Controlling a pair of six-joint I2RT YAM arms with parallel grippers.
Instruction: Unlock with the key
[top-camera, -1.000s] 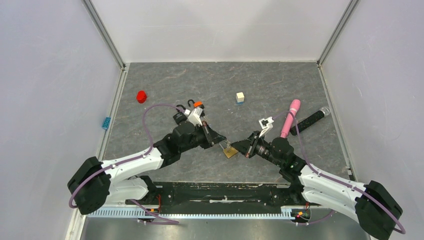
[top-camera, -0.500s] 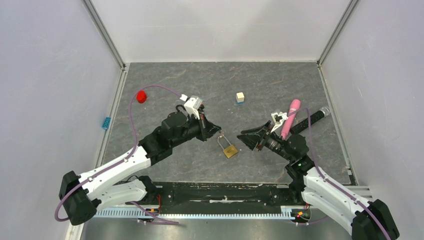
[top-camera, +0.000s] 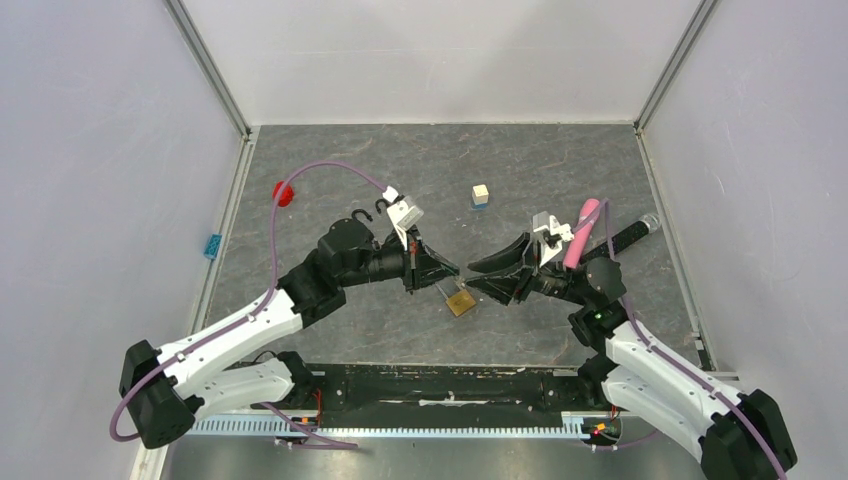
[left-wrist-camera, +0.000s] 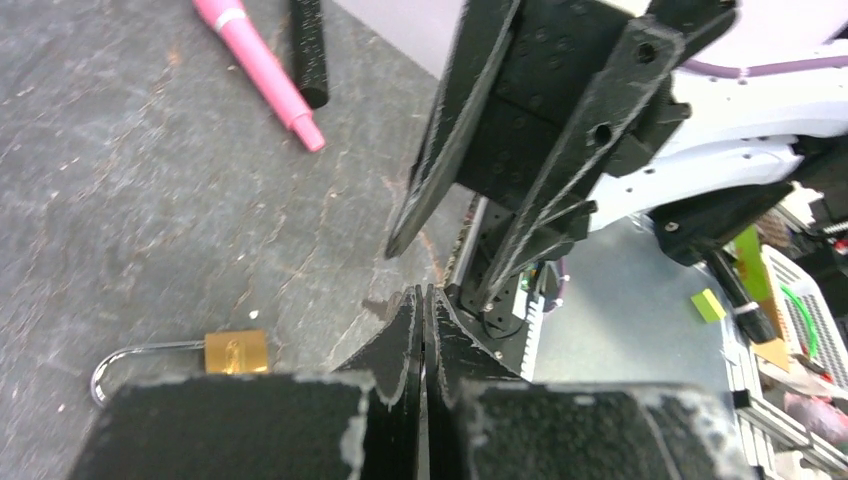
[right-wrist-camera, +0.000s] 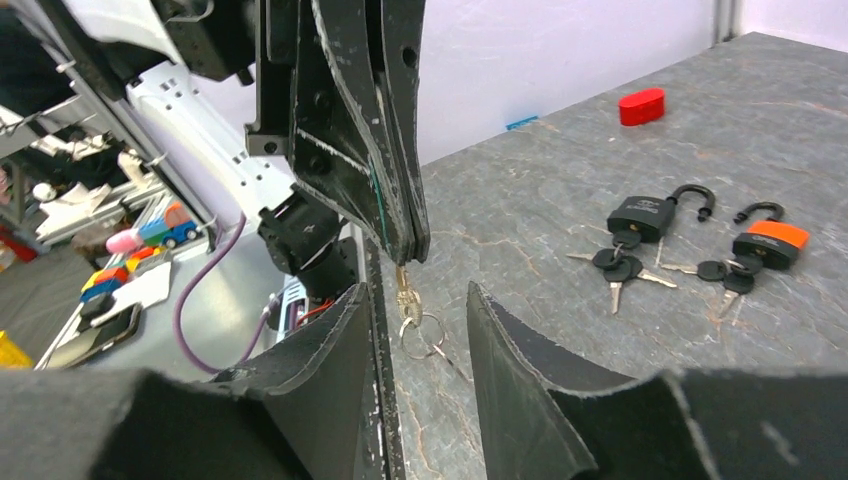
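A brass padlock (top-camera: 461, 303) lies on the grey table, also in the left wrist view (left-wrist-camera: 236, 352) with its shackle to the left. My left gripper (top-camera: 450, 273) hovers well above it, shut (left-wrist-camera: 422, 300) on a small brass key (right-wrist-camera: 406, 293) with a ring hanging from it; the key is hidden in the left wrist view. My right gripper (top-camera: 473, 279) is open (right-wrist-camera: 418, 290), facing the left one tip to tip, its fingers either side of the hanging key without touching it.
A black padlock (right-wrist-camera: 645, 215) and an orange padlock (right-wrist-camera: 770, 240), each with keys, lie behind the left arm. A red piece (top-camera: 284, 193), a small cube (top-camera: 481, 193), a pink marker (top-camera: 585, 215), a black cylinder (top-camera: 635, 232) and a blue piece (top-camera: 212, 246) lie around.
Both grippers left the padlock and drew apart, then came back together above it. The right gripper is now partly open. The padlock stays on the table.
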